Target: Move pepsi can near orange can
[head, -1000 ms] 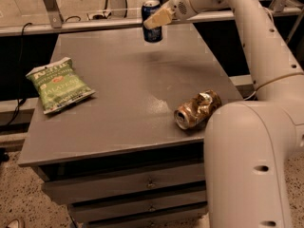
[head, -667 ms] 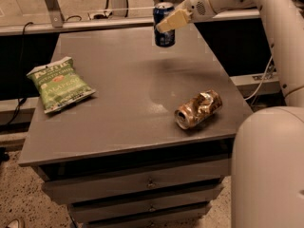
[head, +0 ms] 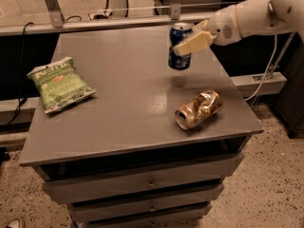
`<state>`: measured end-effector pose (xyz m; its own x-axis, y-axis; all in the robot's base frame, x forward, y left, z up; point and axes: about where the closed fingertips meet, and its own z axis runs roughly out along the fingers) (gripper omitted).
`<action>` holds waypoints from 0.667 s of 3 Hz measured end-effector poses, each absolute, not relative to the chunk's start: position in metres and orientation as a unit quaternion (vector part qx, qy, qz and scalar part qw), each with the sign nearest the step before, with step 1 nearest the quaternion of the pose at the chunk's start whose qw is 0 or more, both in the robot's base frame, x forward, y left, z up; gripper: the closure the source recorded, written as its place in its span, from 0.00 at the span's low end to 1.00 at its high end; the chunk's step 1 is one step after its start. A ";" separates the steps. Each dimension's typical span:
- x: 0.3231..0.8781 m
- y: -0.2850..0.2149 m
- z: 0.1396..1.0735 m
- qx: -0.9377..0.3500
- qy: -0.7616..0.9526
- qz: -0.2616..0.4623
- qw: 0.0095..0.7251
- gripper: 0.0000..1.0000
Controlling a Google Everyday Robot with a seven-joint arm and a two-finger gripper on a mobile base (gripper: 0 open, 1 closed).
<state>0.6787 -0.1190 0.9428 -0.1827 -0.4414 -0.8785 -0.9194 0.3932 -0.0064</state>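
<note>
The pepsi can [head: 179, 56] is dark blue with a silver top. It hangs upright a little above the grey table [head: 128, 103], toward the back right. My gripper [head: 187, 41] comes in from the right on a white arm and is shut on the pepsi can, with one cream finger [head: 192, 42] across its front. The orange can [head: 199, 109] is dented and gold-orange. It lies on its side near the table's front right, below and slightly right of the held can, with its silver end facing front left.
A green chip bag [head: 59, 84] lies at the table's left side. The table's right edge and front edge run close to the orange can. Drawers [head: 142, 189] sit below the top. A rail [head: 95, 23] runs behind the table.
My gripper has carried the pepsi can from the table's back edge forward and to the right, closer to the orange can. The arm has drawn back toward the right.
</note>
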 end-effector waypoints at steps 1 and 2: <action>0.641 -0.134 0.928 -0.487 0.707 0.300 0.416 1.00; 0.618 -0.144 0.916 -0.497 0.699 0.314 0.407 0.82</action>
